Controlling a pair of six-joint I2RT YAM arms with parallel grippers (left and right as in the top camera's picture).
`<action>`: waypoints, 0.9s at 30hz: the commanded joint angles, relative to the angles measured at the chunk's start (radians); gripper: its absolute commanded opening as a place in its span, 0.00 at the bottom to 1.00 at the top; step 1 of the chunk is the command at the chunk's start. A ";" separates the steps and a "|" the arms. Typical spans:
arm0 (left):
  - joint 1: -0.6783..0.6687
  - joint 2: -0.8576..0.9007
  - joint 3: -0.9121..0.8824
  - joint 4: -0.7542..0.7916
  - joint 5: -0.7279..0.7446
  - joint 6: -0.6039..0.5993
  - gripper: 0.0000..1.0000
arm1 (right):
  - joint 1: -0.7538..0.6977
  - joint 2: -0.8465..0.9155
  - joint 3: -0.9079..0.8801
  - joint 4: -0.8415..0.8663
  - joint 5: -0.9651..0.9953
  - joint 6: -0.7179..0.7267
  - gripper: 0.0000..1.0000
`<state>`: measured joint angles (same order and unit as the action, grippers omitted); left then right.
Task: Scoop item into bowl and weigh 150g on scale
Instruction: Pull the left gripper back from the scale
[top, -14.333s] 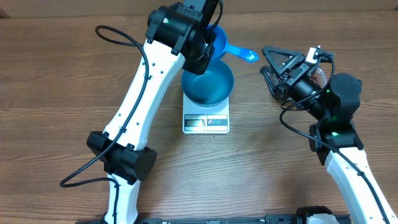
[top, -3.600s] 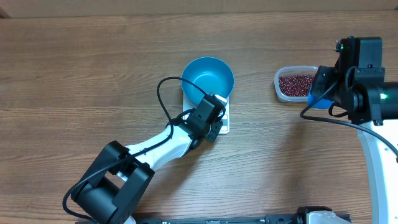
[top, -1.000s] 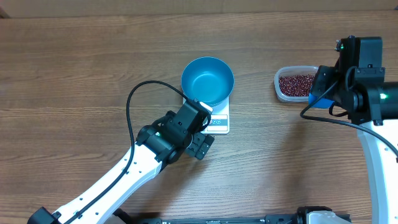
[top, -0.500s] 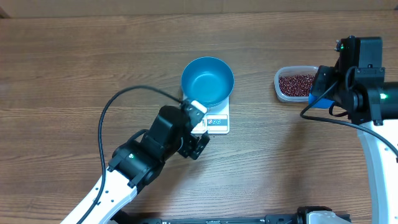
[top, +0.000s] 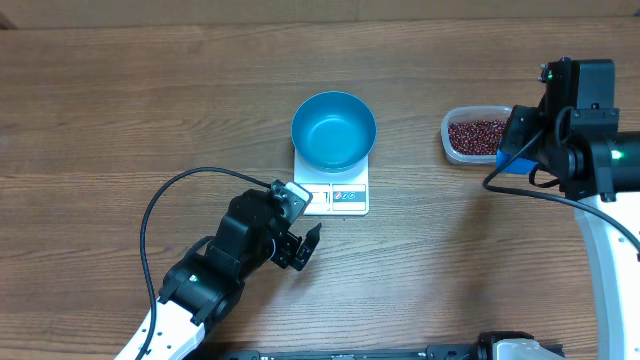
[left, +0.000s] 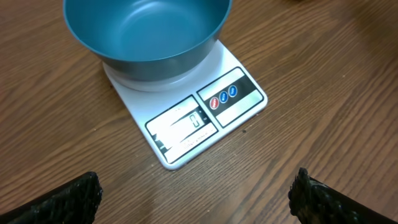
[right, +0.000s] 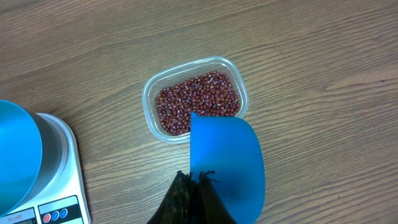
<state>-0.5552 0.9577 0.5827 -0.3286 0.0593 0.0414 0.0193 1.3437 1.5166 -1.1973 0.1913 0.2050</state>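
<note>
While the overhead view hides the right gripper (right: 196, 186) under its own arm, the right wrist view shows its dark fingers pressed together on the near end of the blue scoop (right: 227, 158). The scoop overlaps the near rim of the clear tub (right: 147, 99), which sits well to the right of the scale (top: 332, 197) and holds the beans (right: 198, 99). The left wrist view shows the scale's lit display window and three round buttons, one red and two blue. It also shows the bowl (top: 334, 130) standing upright on the scale's platform, its inside showing only smooth blue. The left gripper (top: 300, 245) hovers just in front of the scale's display edge, fingers (left: 65, 199) spread wide and touching nothing. Bare wood of the table (top: 120, 110) lies between scale and tub, and stretches left of the scale to the table's far edge.
</note>
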 joint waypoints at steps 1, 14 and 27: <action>0.007 -0.009 -0.005 0.004 -0.026 0.027 1.00 | -0.005 -0.006 0.023 0.007 0.017 -0.005 0.04; 0.007 -0.009 -0.005 0.117 -0.045 0.027 1.00 | -0.005 -0.006 0.023 0.007 0.017 -0.005 0.04; 0.007 -0.002 -0.005 0.142 -0.044 0.026 1.00 | -0.005 -0.006 0.022 0.006 0.017 -0.005 0.04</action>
<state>-0.5552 0.9577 0.5797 -0.1879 0.0254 0.0559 0.0196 1.3437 1.5169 -1.1973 0.1913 0.2047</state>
